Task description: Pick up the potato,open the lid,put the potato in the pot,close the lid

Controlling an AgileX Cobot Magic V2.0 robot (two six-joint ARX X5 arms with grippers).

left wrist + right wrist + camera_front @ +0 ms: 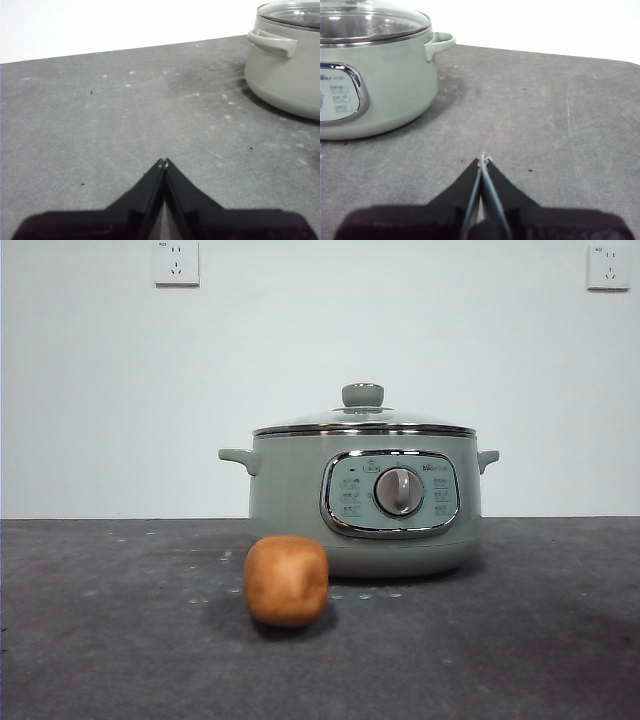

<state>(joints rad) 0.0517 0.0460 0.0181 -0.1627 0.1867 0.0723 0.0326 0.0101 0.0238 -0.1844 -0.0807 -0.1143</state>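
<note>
potato [286,580] on table before lidded pot [365,505], apart from both closed, empty hands [163,162] [483,158]

Pale wall [300,360], two white sockets [176,262]; dark grey speckled tabletop [100,640]

Soft, even light is falling from above in the front view, leaving a faint shadow spreading under the potato [286,580] and a darker one hugging the base of the pot [365,502]. Bright glints are showing on the glass lid [370,22] in both wrist views, where the wall behind is washing out to near white. Both wrist pictures are looking slightly soft and grainy, with the table [125,125] blurring toward its far edge.
</note>
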